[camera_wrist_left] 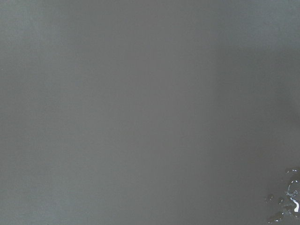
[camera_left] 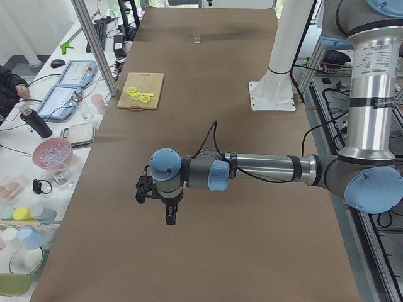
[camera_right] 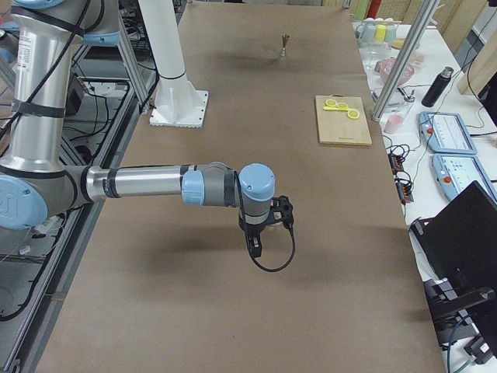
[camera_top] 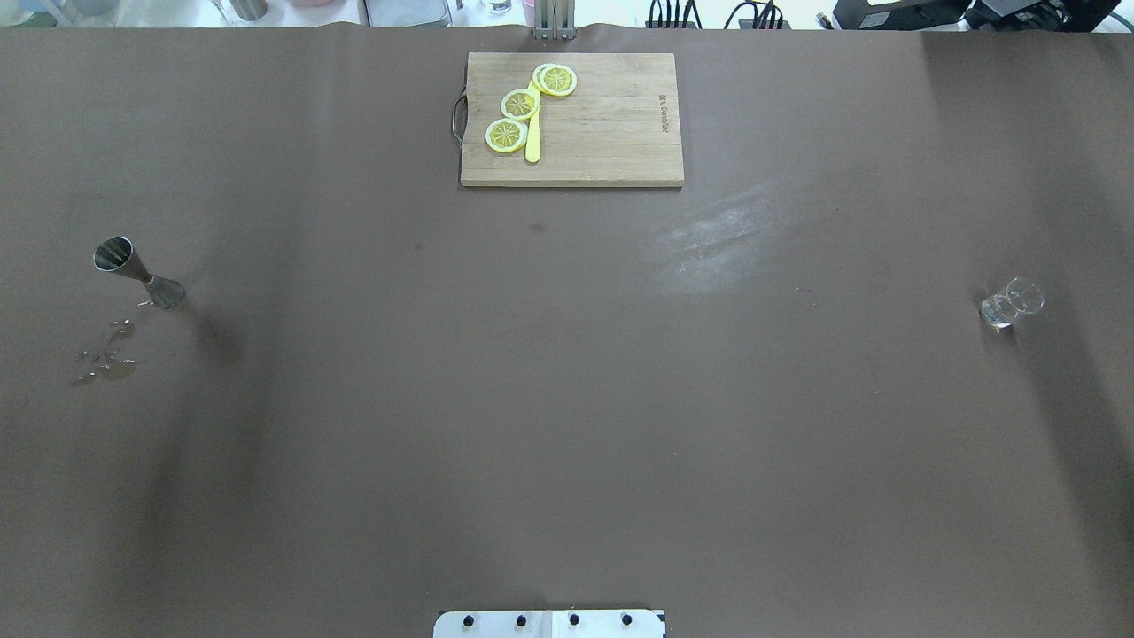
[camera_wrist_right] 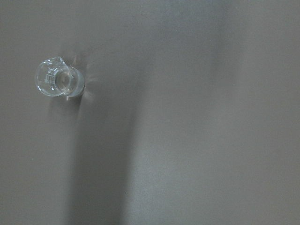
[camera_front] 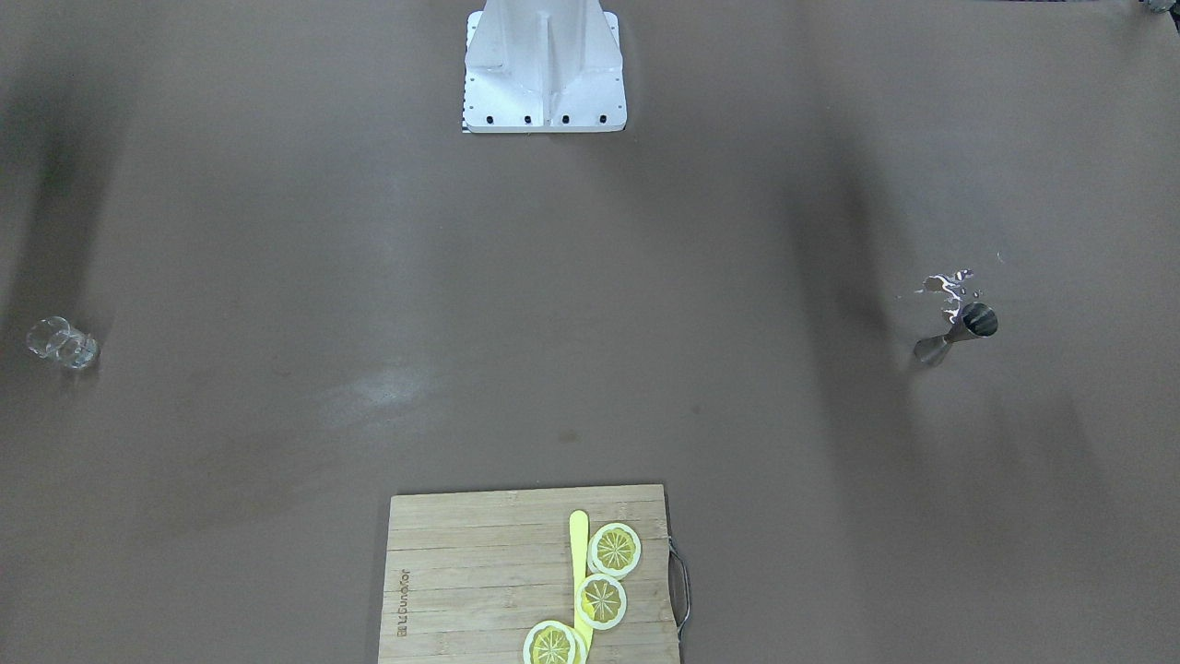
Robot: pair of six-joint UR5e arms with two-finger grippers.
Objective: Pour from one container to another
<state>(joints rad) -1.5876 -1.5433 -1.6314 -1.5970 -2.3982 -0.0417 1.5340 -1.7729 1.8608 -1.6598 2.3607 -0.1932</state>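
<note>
You have the jigger point(camera_top: 140, 275) upright at the table's left, the glass point(camera_top: 1011, 306) far right. The left gripper point(camera_left: 170, 217) and right gripper point(camera_right: 256, 247) hover over the table; whether their pincers are open or closed, you cannot tell.

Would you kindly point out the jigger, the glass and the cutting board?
jigger point(camera_top: 140, 275), overhead exterior view, on its narrow waist.
glass point(camera_wrist_right: 59, 80), right wrist view, on its middle.
cutting board point(camera_top: 611, 124), overhead exterior view, on bare wood.
</note>
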